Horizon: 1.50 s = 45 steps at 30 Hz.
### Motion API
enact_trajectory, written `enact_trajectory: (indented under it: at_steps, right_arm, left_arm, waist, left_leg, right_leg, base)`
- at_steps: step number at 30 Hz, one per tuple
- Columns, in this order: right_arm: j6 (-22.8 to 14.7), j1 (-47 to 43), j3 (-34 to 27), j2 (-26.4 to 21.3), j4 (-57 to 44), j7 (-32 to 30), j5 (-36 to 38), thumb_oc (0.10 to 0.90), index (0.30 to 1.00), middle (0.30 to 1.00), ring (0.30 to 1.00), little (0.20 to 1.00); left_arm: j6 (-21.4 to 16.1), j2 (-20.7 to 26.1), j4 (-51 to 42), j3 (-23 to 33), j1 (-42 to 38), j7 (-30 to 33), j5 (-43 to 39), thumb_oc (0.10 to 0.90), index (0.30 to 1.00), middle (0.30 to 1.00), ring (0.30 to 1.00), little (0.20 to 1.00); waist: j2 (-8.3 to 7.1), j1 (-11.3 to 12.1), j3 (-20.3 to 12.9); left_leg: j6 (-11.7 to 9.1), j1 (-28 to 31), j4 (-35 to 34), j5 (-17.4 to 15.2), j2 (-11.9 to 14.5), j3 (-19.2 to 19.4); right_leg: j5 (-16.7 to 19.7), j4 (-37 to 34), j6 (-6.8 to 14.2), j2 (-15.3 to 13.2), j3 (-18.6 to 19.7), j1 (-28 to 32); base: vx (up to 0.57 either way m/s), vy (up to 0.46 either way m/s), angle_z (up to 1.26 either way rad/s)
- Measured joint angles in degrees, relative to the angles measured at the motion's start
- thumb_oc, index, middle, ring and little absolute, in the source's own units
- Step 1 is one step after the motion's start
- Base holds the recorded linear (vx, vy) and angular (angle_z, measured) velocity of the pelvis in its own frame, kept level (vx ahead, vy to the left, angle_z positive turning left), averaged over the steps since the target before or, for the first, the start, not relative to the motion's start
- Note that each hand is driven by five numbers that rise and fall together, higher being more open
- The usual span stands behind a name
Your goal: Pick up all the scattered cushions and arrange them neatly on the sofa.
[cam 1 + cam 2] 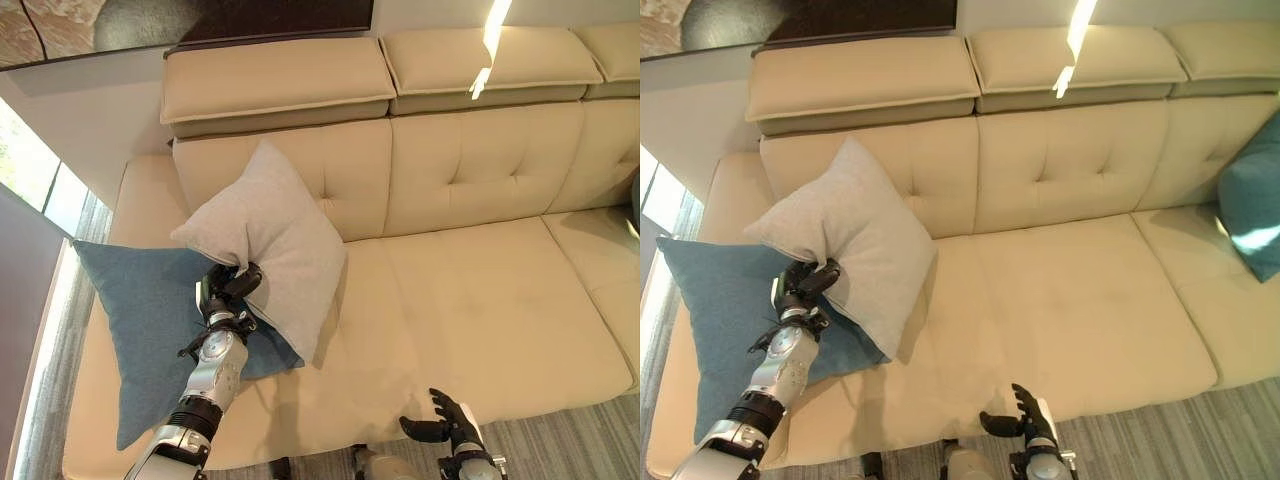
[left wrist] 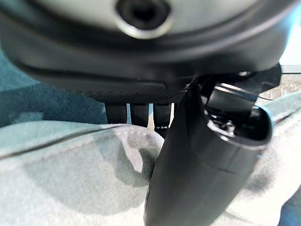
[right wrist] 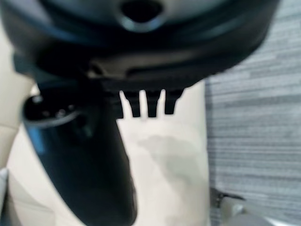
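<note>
Left hand pinching grey cushion on sofa.

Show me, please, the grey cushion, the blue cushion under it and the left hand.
grey cushion (image 1: 285, 235): left eye view, middle of its face.
blue cushion (image 1: 140, 310): left eye view, bare face.
left hand (image 1: 225, 290): left eye view, its back.

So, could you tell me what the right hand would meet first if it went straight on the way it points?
Probably the bare cream seat of the sofa: the right hand, fingers open, points over its front edge, though depth is hard to judge.
</note>
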Motion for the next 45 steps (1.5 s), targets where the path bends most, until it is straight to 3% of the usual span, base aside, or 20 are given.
enact_trajectory:
  at_steps: [4, 9, 17, 25, 36, 41, 45]
  right_arm:
    - [-0.1, 0.6, -1.2, -2.7, -1.8, 1.7, 1.4, 0.8, 0.9, 0.9, 0.9, 0.9]
    - [-0.2, 0.0, -3.5, -3.8, -3.0, 2.2, 2.1, 0.8, 0.9, 0.9, 0.9, 0.9]
    - [-1.5, -1.8, -4.4, -3.6, -9.4, 1.9, 3.3, 0.8, 0.9, 0.9, 0.9, 0.9]
    - [-2.3, -1.5, -4.7, -3.6, -17.1, 1.4, 3.5, 0.8, 0.9, 0.9, 0.9, 0.9]
    - [-3.5, -2.7, -7.3, -6.4, -26.3, 2.7, 7.3, 0.8, 0.9, 0.9, 0.9, 0.9]
    - [-4.6, -2.8, -7.7, -7.7, -26.7, 5.0, 12.1, 0.8, 0.9, 0.9, 0.9, 0.9]
    - [-5.3, -1.8, -9.6, -6.0, -25.3, 9.4, 21.0, 0.8, 0.9, 0.9, 0.9, 0.9]
  left_arm:
    - [1.6, 3.9, -5.6, -2.5, 1.7, -4.5, 2.6, 0.4, 0.3, 0.3, 0.3, 0.3]
    - [2.1, 8.8, -10.7, -6.9, 1.7, -7.8, 5.9, 0.4, 0.3, 0.3, 0.3, 0.3]
    - [2.0, 8.6, -17.7, -10.6, 4.1, -13.4, 11.6, 0.4, 0.3, 0.3, 0.3, 0.3]
    - [2.1, 9.6, -19.9, -11.0, 5.0, -14.1, 14.6, 0.4, 0.3, 0.3, 0.3, 0.3]
    - [2.1, 23.5, -30.0, -11.1, 5.1, -24.9, 14.6, 0.4, 0.3, 0.3, 0.3, 0.3]
    - [2.0, 25.0, -33.7, -10.8, 7.1, -28.3, 14.4, 0.4, 0.3, 0.3, 0.3, 0.3]
    - [2.0, 25.4, -34.7, -9.8, 9.2, -31.2, 12.8, 0.4, 0.3, 0.3, 0.3, 0.3]
  waist:
    - [2.03, 0.0, 1.0]
    - [2.9, -0.2, 1.2]
    - [5.26, -0.4, 0.2]
    - [5.55, -1.2, 0.0]
    - [6.25, -1.1, -0.4]
    - [6.98, -0.1, -0.9]
    - [6.9, 0.3, -0.9]
  left_leg:
    - [-0.1, 0.5, 0.0, 0.1, 0.0, -0.7]
    - [-0.1, 1.2, 0.0, 0.1, 0.0, -1.0]
    - [-0.1, 1.8, 0.0, 0.1, -0.3, -0.9]
    - [-0.1, 2.6, -0.1, 0.1, -0.4, -1.0]
    - [0.0, 3.2, -0.1, 0.1, -0.9, -1.0]
    - [0.0, 3.2, -0.1, 0.1, -0.9, -1.6]
    - [-0.1, 3.4, -0.1, 0.1, -0.9, -2.7]
  right_leg:
    - [0.5, 0.0, -0.6, 0.0, -0.8, 0.9]
    - [0.3, 0.0, -0.5, -0.1, -1.5, 1.8]
    - [0.3, 0.0, -0.4, -0.5, -1.4, 2.3]
    - [0.0, 0.0, 0.0, -0.6, -1.5, 3.2]
    - [0.1, 0.0, -0.1, -1.1, -1.6, 3.9]
    - [0.1, 0.1, -0.1, -1.1, -1.8, 4.1]
    - [-0.1, 0.4, 0.1, -1.2, -3.0, 4.9]
  base:
    - [-0.01, -0.012, 0.09]
    - [-0.03, -0.008, 0.05]
    - [0.0, 0.0, 0.0]
    - [0.0, 0.0, 0.0]
    - [0.0, 0.001, 0.0]
    - [0.0, -0.002, 0.01]
    - [0.0, -0.008, 0.15]
